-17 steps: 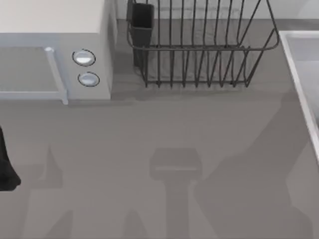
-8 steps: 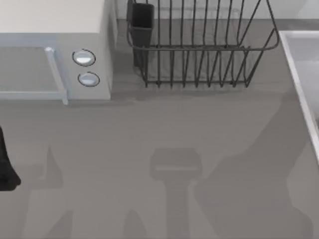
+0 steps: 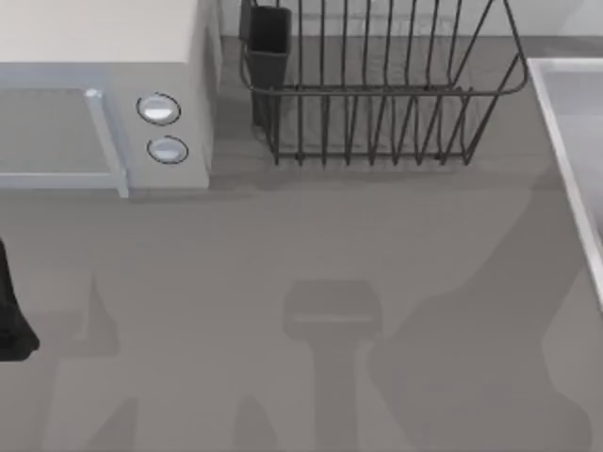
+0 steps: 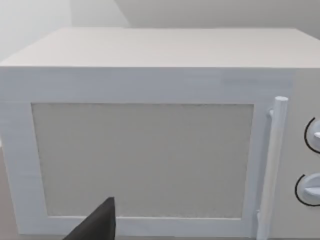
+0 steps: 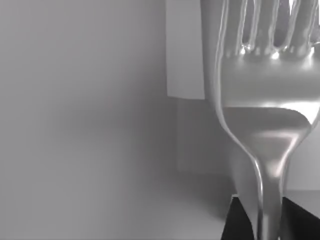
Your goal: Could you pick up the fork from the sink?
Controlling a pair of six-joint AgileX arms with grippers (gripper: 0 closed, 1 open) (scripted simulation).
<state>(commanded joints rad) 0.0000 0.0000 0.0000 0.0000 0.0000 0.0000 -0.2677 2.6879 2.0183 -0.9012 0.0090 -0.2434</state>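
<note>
The fork [image 5: 267, 115] stands upright right before my right hand [image 5: 262, 220], its handle pinched between my dark fingers [image 5: 235, 222], tines up. My left hand [image 4: 97, 225] idles facing the microwave [image 4: 150, 150].

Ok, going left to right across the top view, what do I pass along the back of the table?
Microwave → its two round knobs → dark cutlery holder at the rack's left end → wire dish rack → sink rim at the right edge.
</note>
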